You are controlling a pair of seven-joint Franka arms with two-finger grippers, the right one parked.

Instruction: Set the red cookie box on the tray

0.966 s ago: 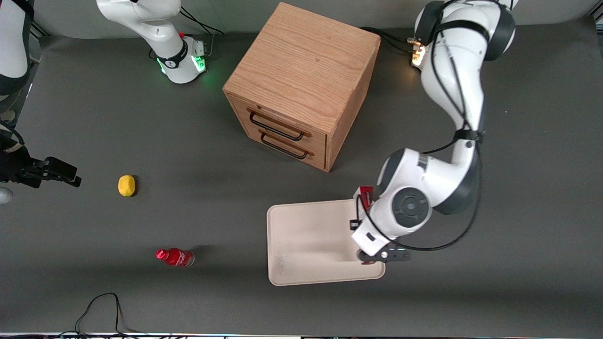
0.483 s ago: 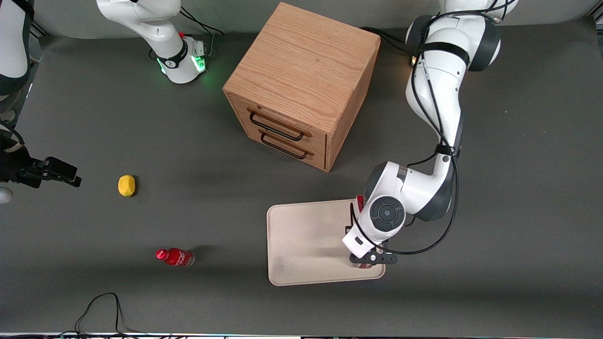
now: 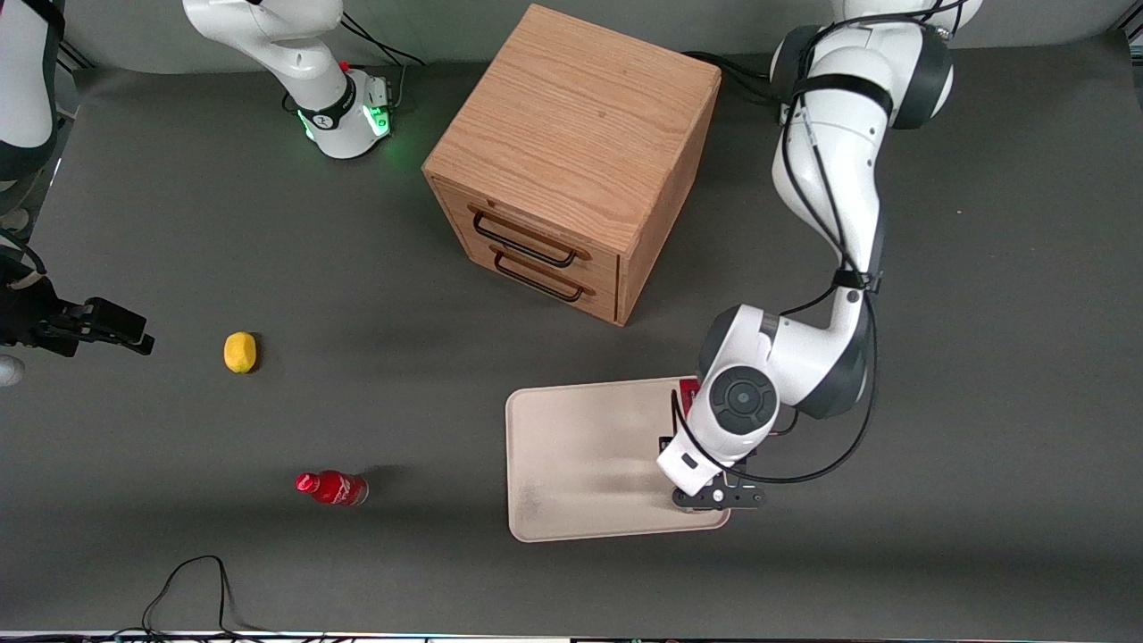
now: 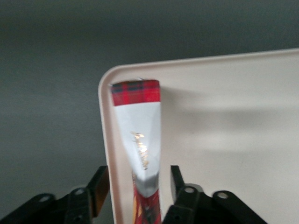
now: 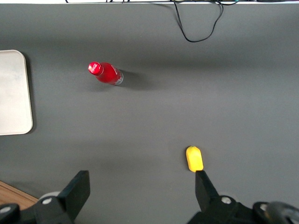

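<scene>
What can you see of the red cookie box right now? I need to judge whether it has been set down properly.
The long narrow red-and-white cardboard cookie box shows a red tartan end panel, a glossy white face and small gold lettering. It lies inside the flat pale beige tray, along the rim next to a rounded corner. The left arm's end effector straddles the box with its fingers spread to either side, apparently not touching it. In the front view only a red sliver of the box shows beneath the arm.

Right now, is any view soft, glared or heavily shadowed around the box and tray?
Left wrist view: the red cookie box is soft, glare whitening its face, its shadow across the tray; the gripper straddles it, fingers apart. Front view: sharp and evenly lit; the arm hides most of the box and shades the tray.
</scene>
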